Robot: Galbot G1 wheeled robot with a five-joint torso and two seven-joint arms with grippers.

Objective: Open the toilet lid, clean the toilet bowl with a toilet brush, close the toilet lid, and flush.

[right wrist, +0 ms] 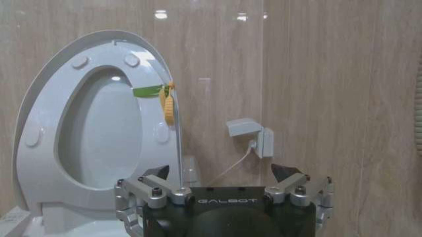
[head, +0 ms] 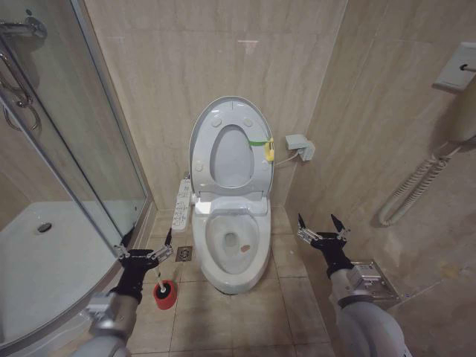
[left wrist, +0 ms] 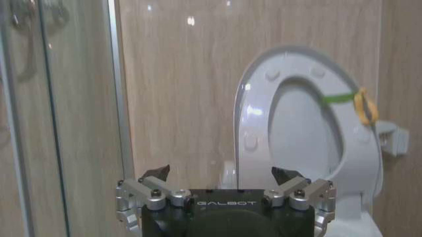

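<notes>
Toilet lid [head: 230,141] raised against the wall, toilet bowl [head: 232,249] exposed. Toilet brush [head: 162,277] upright in red cup holder [head: 165,296], just below left gripper [head: 143,251]. 2 claws spread, empty; right gripper [head: 322,227] hovering beside bowl. Risk: clipped handle, tipped holder.

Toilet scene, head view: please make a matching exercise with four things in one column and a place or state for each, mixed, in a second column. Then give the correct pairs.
Things:
1. toilet lid
2. toilet brush
3. left gripper
4. right gripper

Places or states:
A. open, in the air right of the toilet bowl
B. raised upright against the wall
C. standing in its red cup on the floor
D. open, just above the brush

Pairs: 1-B, 2-C, 3-D, 4-A
</notes>
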